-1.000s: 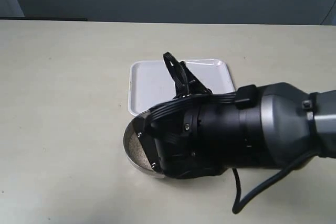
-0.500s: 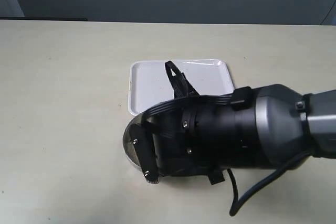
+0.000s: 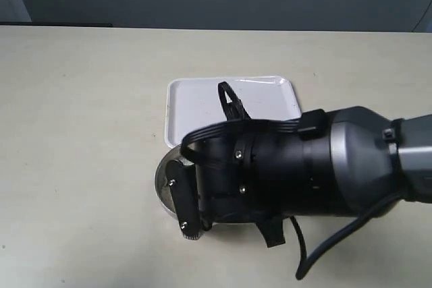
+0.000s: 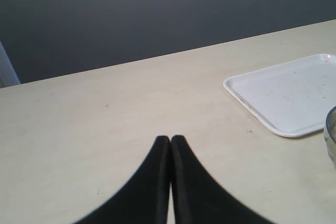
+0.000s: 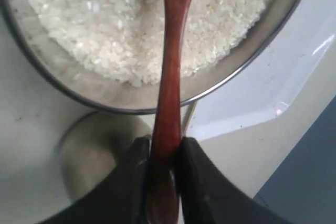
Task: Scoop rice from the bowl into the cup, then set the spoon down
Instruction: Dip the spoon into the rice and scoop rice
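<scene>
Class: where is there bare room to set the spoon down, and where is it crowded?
Free: the table left of the tray and bowl; the tray's far part. Crowded: over the bowl, where the right arm hangs.

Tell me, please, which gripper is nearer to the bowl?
Right. The right gripper holds the spoon over the bowl, just outside its rim; the left gripper, jaws shut, hangs over the table, apart from the bowl.

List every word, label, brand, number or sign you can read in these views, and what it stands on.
None: no readable text on the tray, the bowl, the spoon, the table, the left gripper or the right gripper.
</scene>
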You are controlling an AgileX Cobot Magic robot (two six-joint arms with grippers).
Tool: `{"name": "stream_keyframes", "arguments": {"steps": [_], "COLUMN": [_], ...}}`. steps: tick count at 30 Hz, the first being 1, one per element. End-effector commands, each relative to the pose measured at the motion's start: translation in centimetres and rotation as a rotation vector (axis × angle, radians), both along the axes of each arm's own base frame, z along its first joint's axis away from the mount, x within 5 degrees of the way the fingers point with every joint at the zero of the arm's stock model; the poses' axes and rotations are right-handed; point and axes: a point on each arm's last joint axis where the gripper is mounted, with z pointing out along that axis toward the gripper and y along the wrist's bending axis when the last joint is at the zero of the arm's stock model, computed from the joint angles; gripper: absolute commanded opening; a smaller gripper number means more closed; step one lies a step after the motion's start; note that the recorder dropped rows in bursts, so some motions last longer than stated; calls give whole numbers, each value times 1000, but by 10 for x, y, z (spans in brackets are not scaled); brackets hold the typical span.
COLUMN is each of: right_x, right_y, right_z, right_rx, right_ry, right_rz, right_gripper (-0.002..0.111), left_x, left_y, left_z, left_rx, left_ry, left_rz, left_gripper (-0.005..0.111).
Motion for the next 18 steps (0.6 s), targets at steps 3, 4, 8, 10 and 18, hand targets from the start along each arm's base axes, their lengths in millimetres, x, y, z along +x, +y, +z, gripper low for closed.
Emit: {"name": "stream_keyframes", "arguments": {"steps": [3,4,8,10,18], "right_x": [-2,-2,-1,-1,0], "right_y": [-6,-7,-14,-17,-27], "right_z": [18,19,23,25,34], "right_rx": [52,63,108,144,216], "right_ry": [-1,11,83,126,243], "right_rz": [-48,-62,-154,-202,-314], "right_gripper": [-1,-1,-1,-1,-1], "left_x": [0,0,0,0,0], "left_y": [0,0,0,0,0], "left_z": [2,2,2,2,2], "left_rx": [-8,-8,-8,-8,-10], "left_ry": [-11,-11,-11,-11,-10], "left_rz": [-2,-2,-2,-2,-3], "left_gripper": [1,1,1,1,1]}}
